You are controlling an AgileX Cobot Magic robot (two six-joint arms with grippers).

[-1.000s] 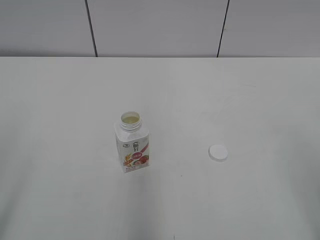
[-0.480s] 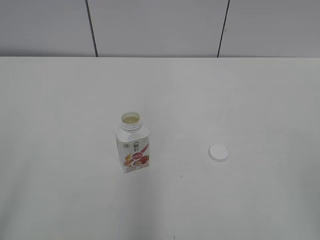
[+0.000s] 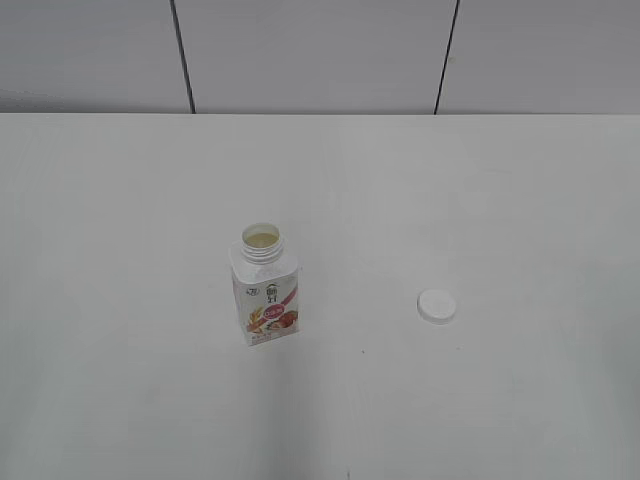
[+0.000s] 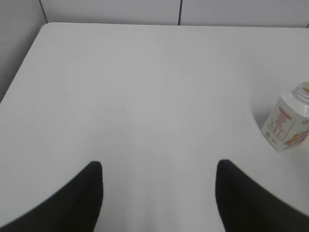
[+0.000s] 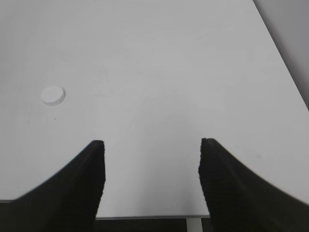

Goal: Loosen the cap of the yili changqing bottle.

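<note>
White flat table [image 3: 120, 200]: served as the bearing surface for everything in view; grey panelled wall [image 3: 320, 50] behind it.

Small white squarish plastic bottle with sloped shoulders and a red-orange fruit label [image 3: 267, 295]: stood upright left of the table's middle. Wide threaded neck exposed and open, with pale contents visible inside. Also seen at the right edge of the left wrist view [image 4: 288, 121]. Judged light, thin-walled and slightly yielding under squeeze; smooth label faces probably slippery. Best held across two opposite flat sides at mid-body, below the shoulders, with moderate force only, since the open neck could spill if the body were crushed or tipped.

Left gripper [image 4: 159, 188]: jaws spread wide, nothing between them, positioned well apart from the bottle, over bare table.

Right gripper [image 5: 152, 166]: jaws likewise spread and empty, near the table's front edge, well apart from the cap.

Small round white plastic screw cap, flat-topped [image 3: 436, 306]: lay flat on the table to the right of the bottle, clearly separated from it; also visible in the right wrist view [image 5: 52, 95]. Judged stiff, very light and low-profile; best pinched across its rim. Ribbing not resolvable here.

Task judged complete: cap fully off.
</note>
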